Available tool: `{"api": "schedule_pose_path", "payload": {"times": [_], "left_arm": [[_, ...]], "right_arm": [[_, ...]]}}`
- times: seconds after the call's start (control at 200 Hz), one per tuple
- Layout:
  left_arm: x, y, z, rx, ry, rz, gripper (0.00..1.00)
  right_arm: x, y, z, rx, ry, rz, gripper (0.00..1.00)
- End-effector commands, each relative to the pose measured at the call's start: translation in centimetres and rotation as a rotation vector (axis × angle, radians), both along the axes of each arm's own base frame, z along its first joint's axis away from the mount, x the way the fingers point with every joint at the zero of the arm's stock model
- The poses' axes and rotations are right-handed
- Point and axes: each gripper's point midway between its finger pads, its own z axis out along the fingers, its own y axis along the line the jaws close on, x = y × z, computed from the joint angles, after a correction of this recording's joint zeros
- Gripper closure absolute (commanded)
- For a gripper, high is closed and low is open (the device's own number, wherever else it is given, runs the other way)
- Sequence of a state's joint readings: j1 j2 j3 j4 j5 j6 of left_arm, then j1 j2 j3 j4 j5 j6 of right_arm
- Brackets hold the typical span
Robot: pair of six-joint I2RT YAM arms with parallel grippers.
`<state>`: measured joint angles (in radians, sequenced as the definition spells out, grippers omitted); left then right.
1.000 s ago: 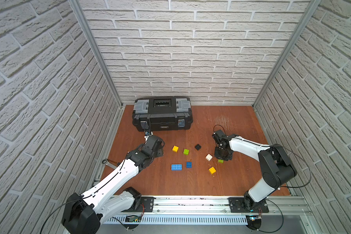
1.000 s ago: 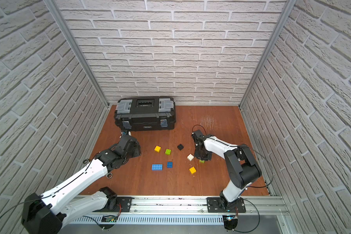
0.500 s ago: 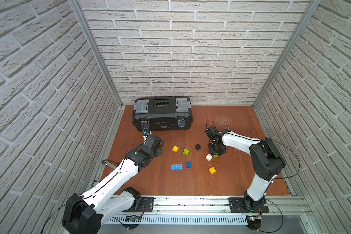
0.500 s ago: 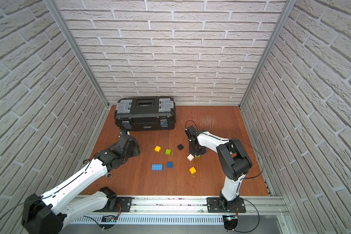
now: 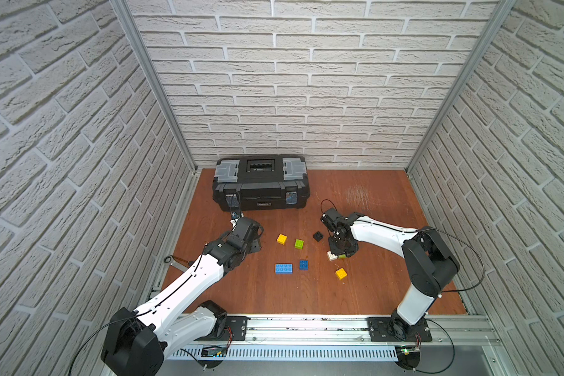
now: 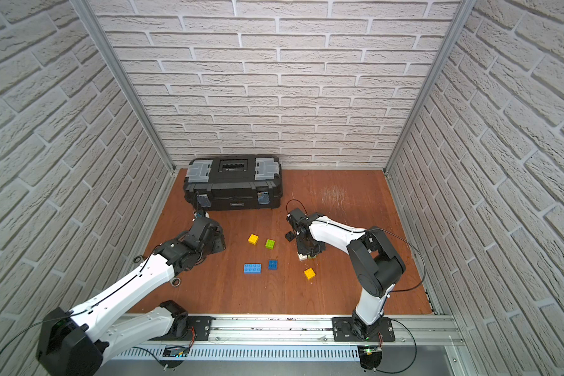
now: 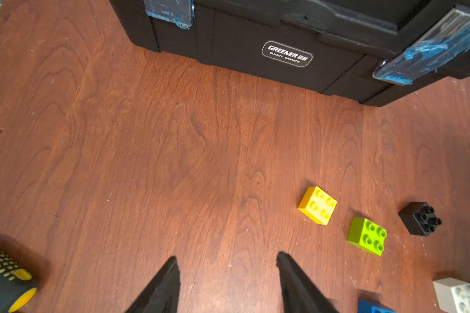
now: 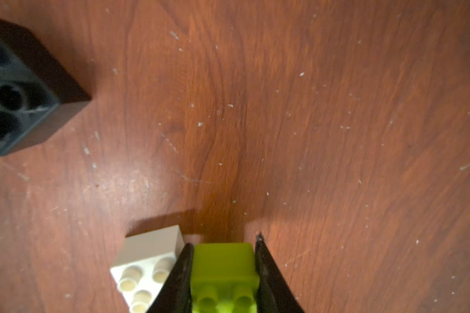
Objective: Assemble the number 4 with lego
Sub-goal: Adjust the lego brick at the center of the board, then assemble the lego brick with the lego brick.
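Right gripper (image 8: 223, 241) is clamped on a lime green brick (image 8: 224, 267) just beside the white brick (image 8: 147, 260); left gripper (image 7: 225, 257) has its jaws parted and holds nothing. The black toolbox (image 5: 260, 184) at the back wall is closed, its inside hidden. Before it the long blue brick (image 5: 283, 268), small blue brick (image 5: 303, 264) and black brick (image 5: 318, 235) lie apart.

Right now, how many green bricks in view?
2. The loose green brick sits between a yellow brick and the black brick; the second green brick is pinched in the right fingers, beside the white brick. Others could hide under arms.
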<state>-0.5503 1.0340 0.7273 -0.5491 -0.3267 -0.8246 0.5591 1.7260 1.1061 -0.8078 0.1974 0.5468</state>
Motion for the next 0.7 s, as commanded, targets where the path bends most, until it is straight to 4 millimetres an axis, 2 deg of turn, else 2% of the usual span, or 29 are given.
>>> {"api": "schedule_pose_path", "payload": {"times": [0.0, 0.135, 0.255, 0.695], "left_arm": [[0.4, -0.1, -0.1, -0.015, -0.011, 0.011, 0.40], [0.3, -0.2, -0.4, -0.021, -0.002, 0.014, 0.40], [0.4, -0.4, -0.8, -0.028, 0.010, 0.015, 0.41], [0.5, -0.5, -1.5, -0.026, 0.034, 0.023, 0.41]], "right_arm": [[-0.1, 0.2, 2.9, 0.020, -0.055, -0.025, 0.96], [0.0, 1.8, 4.0, 0.086, -0.100, -0.019, 0.97], [-0.1, 3.9, 3.2, 0.151, -0.097, 0.044, 0.97], [-0.5, 3.5, -0.2, 0.090, -0.040, 0.136, 0.98]]}}
